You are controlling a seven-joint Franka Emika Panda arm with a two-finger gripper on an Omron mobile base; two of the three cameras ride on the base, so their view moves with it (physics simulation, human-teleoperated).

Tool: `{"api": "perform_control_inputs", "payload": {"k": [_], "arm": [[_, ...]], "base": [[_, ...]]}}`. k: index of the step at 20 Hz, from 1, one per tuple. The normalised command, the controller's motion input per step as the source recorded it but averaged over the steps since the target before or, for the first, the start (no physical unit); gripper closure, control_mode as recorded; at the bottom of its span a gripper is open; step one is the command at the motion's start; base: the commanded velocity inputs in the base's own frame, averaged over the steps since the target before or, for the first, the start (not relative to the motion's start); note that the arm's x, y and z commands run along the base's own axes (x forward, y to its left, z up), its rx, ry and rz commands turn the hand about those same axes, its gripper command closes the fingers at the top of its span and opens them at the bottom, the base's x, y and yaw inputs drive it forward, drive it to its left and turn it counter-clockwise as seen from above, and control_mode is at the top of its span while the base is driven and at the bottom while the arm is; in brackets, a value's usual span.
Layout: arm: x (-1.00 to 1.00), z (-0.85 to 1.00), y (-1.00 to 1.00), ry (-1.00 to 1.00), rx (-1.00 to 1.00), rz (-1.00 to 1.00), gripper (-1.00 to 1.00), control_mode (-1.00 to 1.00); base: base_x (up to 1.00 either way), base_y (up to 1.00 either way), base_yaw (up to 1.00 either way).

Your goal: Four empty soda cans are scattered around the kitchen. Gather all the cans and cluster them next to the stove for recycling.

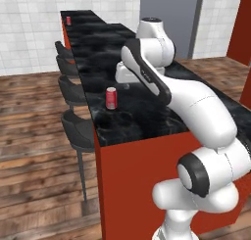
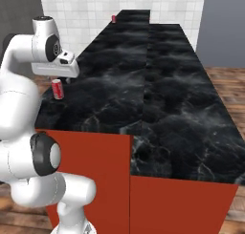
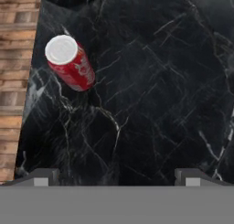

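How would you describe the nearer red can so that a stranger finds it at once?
Look at the long black marbled counter with the red front. The nearer soda can stands upright close to the edge on the stool side, near the robot's end. It is red with a silvery top; the other soda can stands at the far end by the tiled wall.

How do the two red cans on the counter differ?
The near can stands by the counter's stool-side edge close to the open gripper; the far can stands at the counter's far end by the tiled wall. The near can looks large, its silver top clear in the hand view; the far can is a small speck. Both are red and upright.
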Motion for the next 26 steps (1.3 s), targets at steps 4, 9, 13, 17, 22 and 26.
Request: {"api": "perform_control_inputs", "payload": {"k": [4,9,13,17,22,26], "arm": [[0.42,0.00,0.29,0.04,0.00,0.00,-1.00,-1.00],[0.38,-0.02,0.31,0.01,0.00,0.00,-1.00,-1.00],[0.33,-0.09,0.30,0.00,0.00,0.00,-1.00,-1.00],[0.32,-0.12,0.27,0.00,0.00,0.00,-1.00,-1.00],[0.34,-0.14,0.15,0.03,0.00,0.00,-1.00,-1.00],[0.27,-0.11,0.10,0.03,0.00,0.00,-1.00,-1.00]], "base": [[0.00,0.00,0.00],[0.00,0.00,0.00],[0.00,0.00,0.00],[0.00,0.00,0.00],[0.00,0.00,0.00],[0.00,0.00,0.00]]}}
